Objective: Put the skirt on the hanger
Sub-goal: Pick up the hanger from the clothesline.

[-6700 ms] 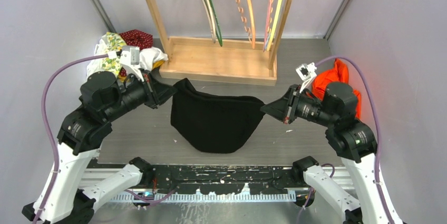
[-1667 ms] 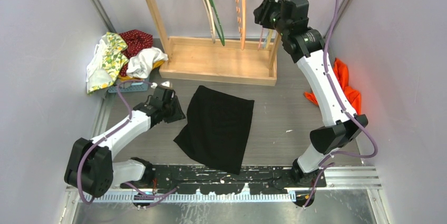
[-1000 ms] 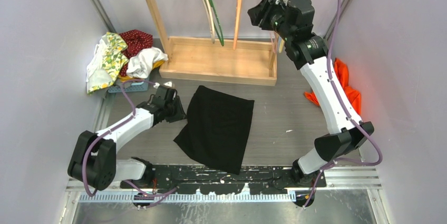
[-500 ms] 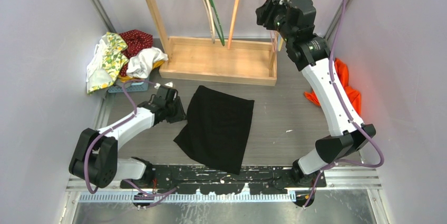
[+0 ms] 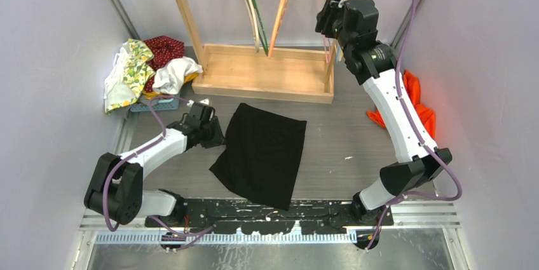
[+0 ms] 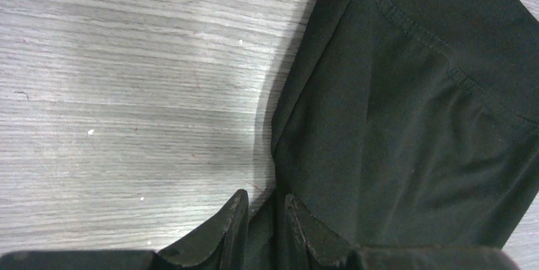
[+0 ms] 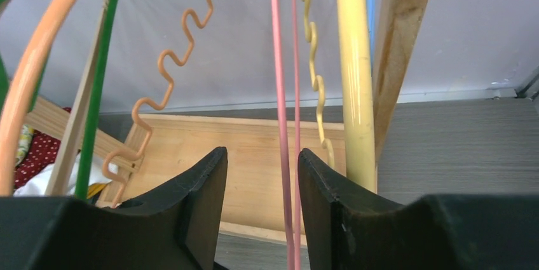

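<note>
Showing, against the frame from half a second earlier, the orange hanger (image 5: 279,3) at the top centre of the overhead view leaning further left, and the right arm at upper right shifting slightly rightward among the hangers. Showing the rest staying put over that span.

Filling most of the overhead frame with a grey table (image 5: 343,136), and placing a wooden rack (image 5: 264,76) at upper centre. Showing the black skirt (image 5: 264,152) lying flat at the centre of the frame, below the rack's base and apart from it, touching no hanger.

Showing the left gripper (image 5: 216,135) at the skirt's left edge, with its fingers nearly together in the left wrist view and not yet gripping the black fabric. Showing the right gripper (image 5: 324,19) raised among the hanging hangers. Showing its jaws standing apart in the right wrist view, with the thin pink hanger (image 7: 284,124) running down through the gap, seemingly unclamped. Showing the yellow hanger (image 7: 354,79) just right of it.

Suggesting a hanger still being picked out. Seeing nothing lifted off the rack yet, with the skirt waiting on the table. Judging the task to be at an early stage.
</note>
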Controlling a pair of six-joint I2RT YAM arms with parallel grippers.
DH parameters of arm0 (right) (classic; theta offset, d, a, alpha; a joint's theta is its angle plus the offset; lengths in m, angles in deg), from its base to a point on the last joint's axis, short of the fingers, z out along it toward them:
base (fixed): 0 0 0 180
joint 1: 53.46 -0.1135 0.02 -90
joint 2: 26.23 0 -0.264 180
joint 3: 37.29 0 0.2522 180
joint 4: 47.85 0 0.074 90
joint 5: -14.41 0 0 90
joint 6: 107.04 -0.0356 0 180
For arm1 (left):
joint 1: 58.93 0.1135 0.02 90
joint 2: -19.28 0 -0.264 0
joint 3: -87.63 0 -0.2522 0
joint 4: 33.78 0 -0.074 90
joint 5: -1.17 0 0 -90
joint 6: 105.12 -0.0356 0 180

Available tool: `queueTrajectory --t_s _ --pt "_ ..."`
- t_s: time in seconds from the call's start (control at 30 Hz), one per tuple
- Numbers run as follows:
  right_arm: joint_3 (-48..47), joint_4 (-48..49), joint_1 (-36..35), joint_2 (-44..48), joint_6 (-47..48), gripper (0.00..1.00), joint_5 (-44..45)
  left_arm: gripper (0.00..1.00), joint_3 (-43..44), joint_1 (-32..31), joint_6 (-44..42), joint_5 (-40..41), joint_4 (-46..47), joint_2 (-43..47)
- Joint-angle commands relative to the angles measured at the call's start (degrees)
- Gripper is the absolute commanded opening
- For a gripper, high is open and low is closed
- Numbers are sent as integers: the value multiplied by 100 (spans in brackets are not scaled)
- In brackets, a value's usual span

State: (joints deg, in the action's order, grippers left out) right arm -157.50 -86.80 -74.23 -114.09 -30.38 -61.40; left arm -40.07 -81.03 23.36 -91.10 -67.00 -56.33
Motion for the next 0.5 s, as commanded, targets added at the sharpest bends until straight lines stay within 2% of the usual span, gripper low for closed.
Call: queueTrajectory --t_s 0.0,0.2,0.47 --pt "-172 169 72 -141 120 49 249 29 234 -13 -104 -56 181 9" --pt "-316 175 130 -364 184 45 256 28 239 -13 -112 -56 201 -28" --pt "-441 309 176 -395 269 15 70 28 232 -13 -113 -68 204 -40"
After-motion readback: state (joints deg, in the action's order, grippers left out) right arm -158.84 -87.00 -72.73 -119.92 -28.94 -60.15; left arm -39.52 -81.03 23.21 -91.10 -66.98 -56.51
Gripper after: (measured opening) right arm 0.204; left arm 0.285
